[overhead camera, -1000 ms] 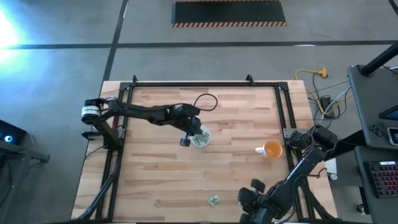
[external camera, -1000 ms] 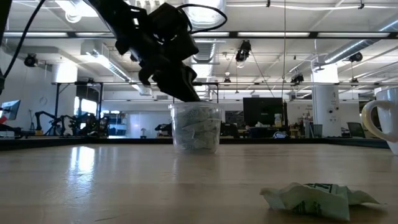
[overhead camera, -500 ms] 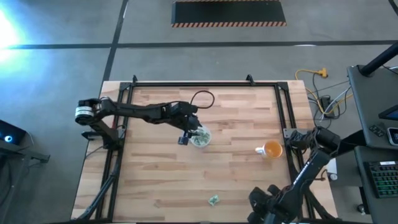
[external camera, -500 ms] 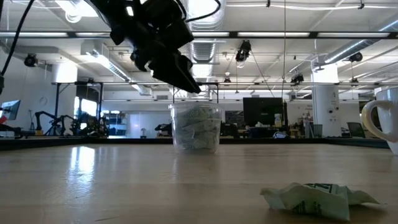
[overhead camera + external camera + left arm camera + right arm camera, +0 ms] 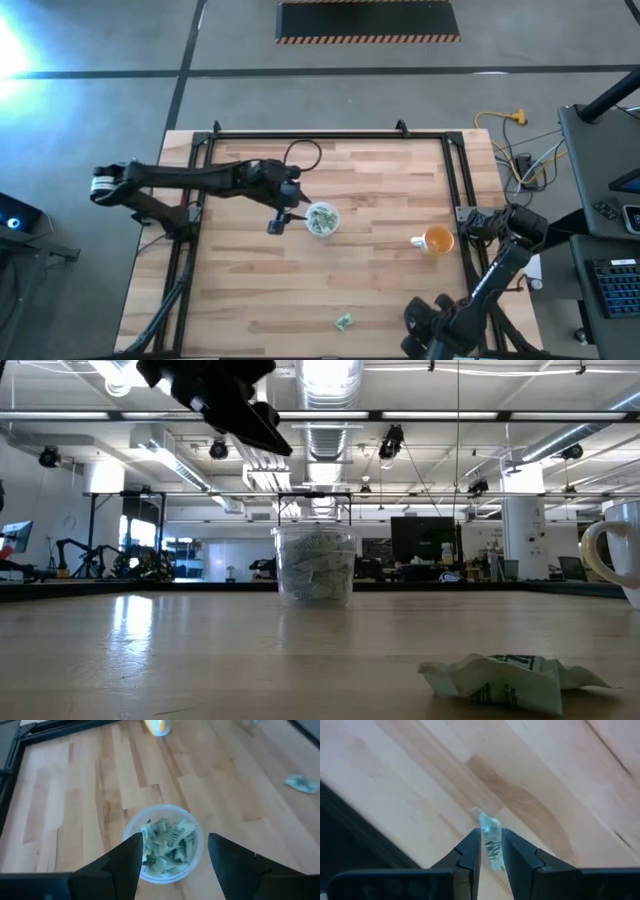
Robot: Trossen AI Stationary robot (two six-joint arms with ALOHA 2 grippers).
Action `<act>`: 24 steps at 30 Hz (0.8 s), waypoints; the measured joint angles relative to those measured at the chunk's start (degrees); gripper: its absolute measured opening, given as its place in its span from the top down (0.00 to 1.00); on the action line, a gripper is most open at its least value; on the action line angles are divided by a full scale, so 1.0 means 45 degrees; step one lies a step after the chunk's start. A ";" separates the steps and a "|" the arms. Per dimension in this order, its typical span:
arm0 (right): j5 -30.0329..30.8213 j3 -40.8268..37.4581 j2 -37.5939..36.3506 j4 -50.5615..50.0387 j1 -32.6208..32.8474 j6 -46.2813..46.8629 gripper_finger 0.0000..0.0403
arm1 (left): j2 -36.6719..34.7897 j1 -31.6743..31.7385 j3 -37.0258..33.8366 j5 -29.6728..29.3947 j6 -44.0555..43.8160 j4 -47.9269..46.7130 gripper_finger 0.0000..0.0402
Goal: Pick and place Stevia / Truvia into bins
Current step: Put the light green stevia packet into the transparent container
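The bin, a small translucent cup (image 5: 321,219) (image 5: 315,565) (image 5: 162,842), stands upright mid-table and holds several green-and-white Stevia packets. My left gripper (image 5: 278,222) (image 5: 255,425) (image 5: 174,845) hovers open above the table, just left of the cup and higher than its rim, with nothing between its fingers. One crumpled packet (image 5: 344,321) (image 5: 510,678) lies flat near the table's near edge. My right gripper (image 5: 420,318) (image 5: 491,847) is at the near edge, right of that packet, part open over another packet (image 5: 490,837). My right gripper is above a green-and-white packet, seen between its two fingertips. The packet shows edge-on, and one end shows past the fingertips, with the wooden tabletop behind it. Whether that end touches the table I cannot tell.
An orange cup (image 5: 437,240) (image 5: 157,726) stands right of the bin; its handle (image 5: 600,560) shows at the right in the low view. A black frame (image 5: 310,135) runs along the table's far and side edges. Bare wood lies between the bin and the near edge.
My left gripper was shut over the cup's rim. It has opened, then risen and drawn back toward the table's left, clear of the cup. The cup has stayed in place. My right arm has shifted slightly to the right and down, still part open, over a packet.
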 joint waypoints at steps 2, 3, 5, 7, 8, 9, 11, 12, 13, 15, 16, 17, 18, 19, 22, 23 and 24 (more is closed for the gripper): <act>-0.0222 -0.0255 0.0000 0.0209 -0.0005 0.0093 0.83 | -0.0369 -0.0169 -0.0005 -0.0005 -0.0011 -0.0294 0.48; -0.0317 -0.0375 0.0000 0.0400 -0.0005 0.0156 0.83 | -0.0530 -0.0261 -0.0005 -0.0002 -0.0024 -0.0246 0.48; -0.0373 -0.0557 0.0005 0.0674 -0.0005 0.0179 0.83 | -0.0813 -0.0416 -0.0005 0.0000 -0.0033 -0.0253 0.48; -0.0376 -0.0710 0.0005 0.0865 -0.0005 0.0185 0.83 | -0.1049 -0.0533 -0.0005 0.0004 -0.0073 -0.0250 0.48; -0.0379 -0.0794 0.0005 0.0945 -0.0005 0.0188 0.83 | -0.1143 -0.0580 -0.0005 0.0005 -0.0103 -0.0250 0.48; -0.0377 -0.0881 0.0005 0.1015 -0.0001 0.0185 0.83 | -0.1230 -0.0613 -0.0005 0.0002 -0.0183 -0.0248 0.48; -0.0379 -0.1092 0.0010 0.1220 -0.0005 0.0184 0.83 | -0.1384 -0.0664 -0.0005 0.0000 -0.0289 -0.0255 0.48; -0.0379 -0.1243 0.0010 0.1418 -0.0005 0.0188 0.83 | -0.1427 -0.0679 -0.0005 -0.0004 -0.0307 -0.0261 0.48; -0.0387 -0.1386 0.0010 0.1616 -0.0005 0.0184 0.83 | -0.1465 -0.0690 -0.0005 0.0000 -0.0317 -0.0274 0.48; -0.0498 -0.1599 0.0024 0.1756 -0.0005 0.0205 0.83 | -0.1510 -0.0694 -0.0005 -0.0004 -0.0322 -0.0431 0.48; -0.0532 -0.1667 0.0018 0.1827 -0.0005 0.0226 0.83 | -0.1515 -0.0696 -0.0005 -0.0005 -0.0322 -0.0456 0.48; -0.0547 -0.1742 -0.0008 0.1866 -0.0008 0.0232 0.84 | -0.1519 -0.0695 -0.0005 -0.0005 -0.0322 -0.0477 0.48; -0.0559 -0.1791 -0.0023 0.1895 -0.0010 0.0232 0.85 | -0.1525 -0.0698 -0.0005 -0.0003 -0.0322 -0.0553 0.48; -0.0559 -0.1825 -0.0029 0.1935 -0.0005 0.0227 0.86 | -0.1525 -0.0698 -0.0005 -0.0005 -0.0322 -0.0589 0.48; -0.0576 -0.1821 -0.0032 0.1929 -0.0005 0.0076 0.93 | -0.1481 -0.0699 -0.0005 -0.0005 -0.0322 -0.0584 0.48; -0.0592 -0.1782 -0.0027 0.1883 -0.0005 -0.0058 0.95 | -0.1476 -0.0699 -0.0005 -0.0010 -0.0322 -0.0632 0.48; -0.0608 -0.1733 -0.0016 0.1832 -0.0005 -0.0152 0.96 | -0.1476 -0.0699 -0.0010 -0.0005 -0.0322 -0.0672 0.48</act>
